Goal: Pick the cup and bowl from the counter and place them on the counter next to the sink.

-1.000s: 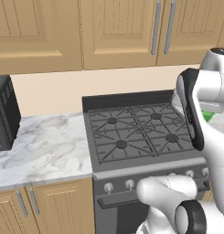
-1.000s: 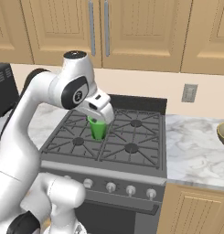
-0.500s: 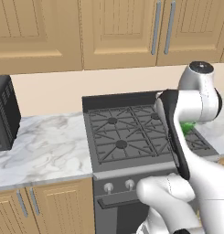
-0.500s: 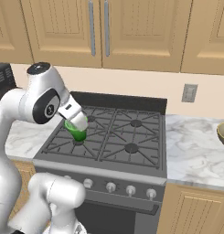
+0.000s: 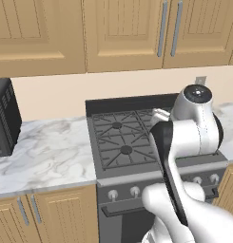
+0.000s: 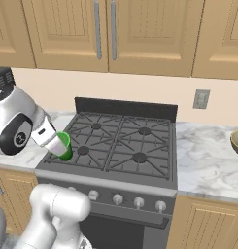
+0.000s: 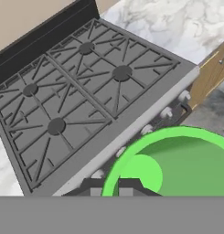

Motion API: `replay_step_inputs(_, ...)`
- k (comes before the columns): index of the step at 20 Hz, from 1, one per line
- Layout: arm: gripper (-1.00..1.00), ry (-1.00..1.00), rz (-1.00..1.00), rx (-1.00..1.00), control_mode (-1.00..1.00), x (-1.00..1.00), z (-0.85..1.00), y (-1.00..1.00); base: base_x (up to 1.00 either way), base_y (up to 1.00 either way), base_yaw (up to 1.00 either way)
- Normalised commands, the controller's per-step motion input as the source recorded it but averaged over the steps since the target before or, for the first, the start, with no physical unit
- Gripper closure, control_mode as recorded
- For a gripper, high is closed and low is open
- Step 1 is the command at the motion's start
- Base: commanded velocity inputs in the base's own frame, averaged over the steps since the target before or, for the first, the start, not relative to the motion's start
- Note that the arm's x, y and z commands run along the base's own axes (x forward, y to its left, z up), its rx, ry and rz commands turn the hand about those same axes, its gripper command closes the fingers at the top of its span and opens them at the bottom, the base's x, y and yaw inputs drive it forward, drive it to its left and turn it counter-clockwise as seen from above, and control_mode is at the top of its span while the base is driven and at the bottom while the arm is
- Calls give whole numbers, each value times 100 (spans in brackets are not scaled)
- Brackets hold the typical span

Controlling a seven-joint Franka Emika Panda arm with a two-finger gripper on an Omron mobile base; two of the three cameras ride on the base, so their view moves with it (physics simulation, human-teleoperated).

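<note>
From the right base view you see the gripper (image 6: 56,144) clamped on the cup (image 6: 65,146), tilted above the stove's (image 6: 115,146) front-left corner. That view also gives you the bowl (image 6: 237,142) at the counter's (image 6: 208,155) far right edge. In the hand view the cup's (image 7: 175,167) green rim hangs over the stove knobs (image 7: 166,112).

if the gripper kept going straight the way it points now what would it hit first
Probably the front edge of the stove. The gripper, shut on the cup, angles down over its front left corner; depth is unclear.
</note>
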Motion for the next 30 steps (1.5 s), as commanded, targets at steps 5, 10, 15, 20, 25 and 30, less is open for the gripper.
replay_step_inputs(5,100,1,-4,1,-100,-55,7,3,0,0,0)
replay_step_inputs(10,100,14,0,0,-100,-11,10,0,0,0,0)
replay_step_inputs(15,100,17,0,0,-100,1,0,0,0,0,0)
replay_step_inputs(20,100,12,4,0,-100,14,0,0,0,0,0)
replay_step_inputs(25,100,0,14,1,-100,16,-18,0,0,0,0)
replay_step_inputs(30,100,0,21,0,-100,10,-25,0,0,0,0)
